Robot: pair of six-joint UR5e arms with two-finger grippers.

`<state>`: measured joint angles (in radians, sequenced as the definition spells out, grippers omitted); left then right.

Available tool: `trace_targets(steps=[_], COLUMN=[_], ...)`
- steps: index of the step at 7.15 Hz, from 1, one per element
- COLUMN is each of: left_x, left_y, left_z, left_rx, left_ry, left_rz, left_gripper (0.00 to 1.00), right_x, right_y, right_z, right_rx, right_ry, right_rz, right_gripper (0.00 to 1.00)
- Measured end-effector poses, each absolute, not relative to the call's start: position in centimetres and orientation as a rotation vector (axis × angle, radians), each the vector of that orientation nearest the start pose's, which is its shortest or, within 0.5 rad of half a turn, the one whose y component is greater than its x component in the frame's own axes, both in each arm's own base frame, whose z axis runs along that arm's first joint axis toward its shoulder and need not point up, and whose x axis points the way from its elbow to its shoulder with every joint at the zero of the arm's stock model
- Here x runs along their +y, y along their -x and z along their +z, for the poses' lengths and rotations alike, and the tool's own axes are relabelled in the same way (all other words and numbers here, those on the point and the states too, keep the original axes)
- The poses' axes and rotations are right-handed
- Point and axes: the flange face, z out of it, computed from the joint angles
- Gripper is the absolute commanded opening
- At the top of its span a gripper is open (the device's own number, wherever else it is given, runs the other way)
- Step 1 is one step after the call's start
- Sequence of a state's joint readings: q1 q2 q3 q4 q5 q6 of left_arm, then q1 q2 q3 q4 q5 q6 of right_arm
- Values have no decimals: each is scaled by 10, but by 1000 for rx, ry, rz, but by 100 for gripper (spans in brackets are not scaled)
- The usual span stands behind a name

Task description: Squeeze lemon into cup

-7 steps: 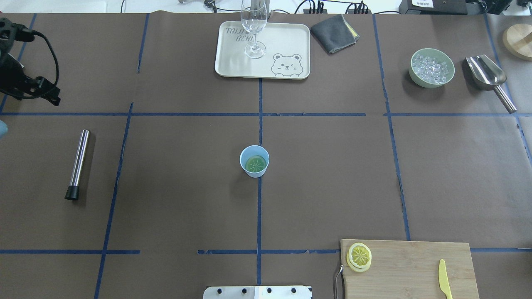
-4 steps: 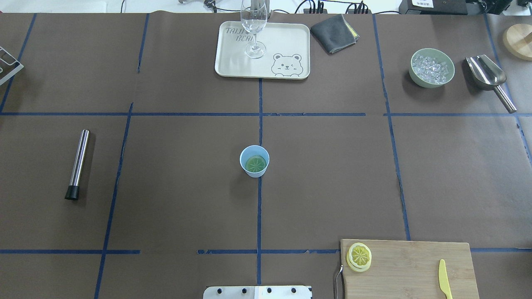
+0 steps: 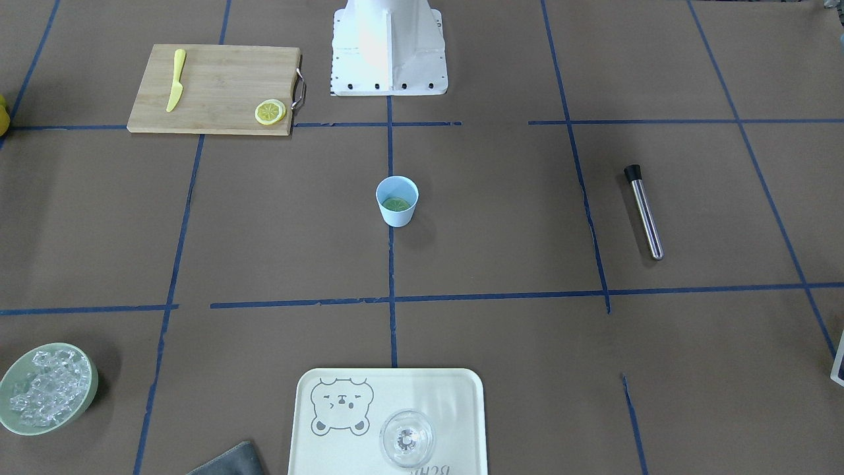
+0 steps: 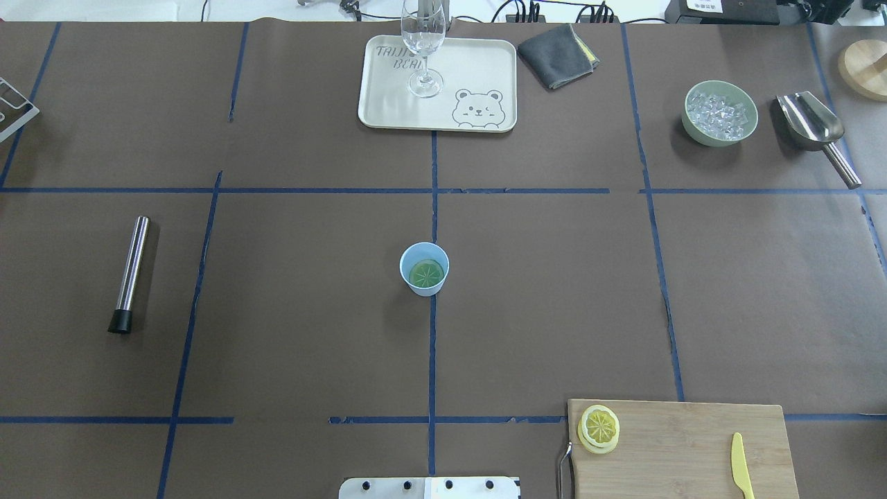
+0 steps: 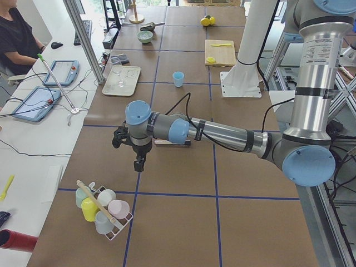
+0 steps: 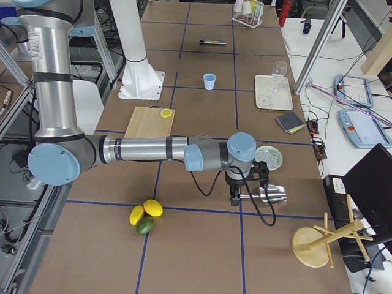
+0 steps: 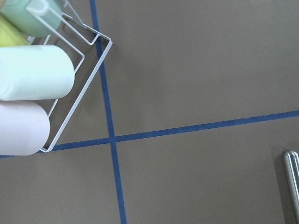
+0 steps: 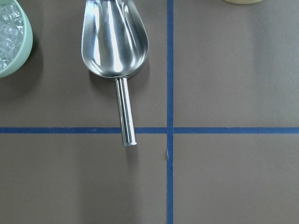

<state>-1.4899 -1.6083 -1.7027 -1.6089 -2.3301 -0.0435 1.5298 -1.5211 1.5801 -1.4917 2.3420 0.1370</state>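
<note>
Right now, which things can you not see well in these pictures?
Both arms' jaws: side views only, too small to tell open or shut.
Lower lemon slice: overhead view, upper slice covers most.
Knife: overhead view, bottom edge cuts its end.

Tray: printed lettering, "TAIJI" above "BEA…", line ends hidden behind the wine glass.

Brown taped table carries cup; cutting board; tray; bowl; scoop; steel rod; cloth.
</note>
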Motion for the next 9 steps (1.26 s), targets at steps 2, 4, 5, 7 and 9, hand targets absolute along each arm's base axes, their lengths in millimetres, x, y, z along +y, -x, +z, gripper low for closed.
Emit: trace_targets(steps=[2, 4, 5, 7, 9], left_x=[-501, -490, -490, -493, -495], left_y=[39, 47, 53, 62, 64], left_z=[603, 623, 627, 630, 627], left_rx=[757, 755, 756, 758, 758], left_ry=[-142, -119, -115, -116, -122], left_rz=[166, 158, 142, 119, 116], left_gripper=[100, 100, 100, 100, 100], right_x=[-523, -522, -521, -520, -519], right_y=[-42, -43, -43, -43, -43], right_z=[622, 624, 624, 625, 626], right_rx=[-778, -778, -778, -778, -779], right_ry=[-63, -61, -60, -60, -59], right_rz=[35, 35, 35, 35, 36], right_gripper=[100, 100, 100, 100, 100])
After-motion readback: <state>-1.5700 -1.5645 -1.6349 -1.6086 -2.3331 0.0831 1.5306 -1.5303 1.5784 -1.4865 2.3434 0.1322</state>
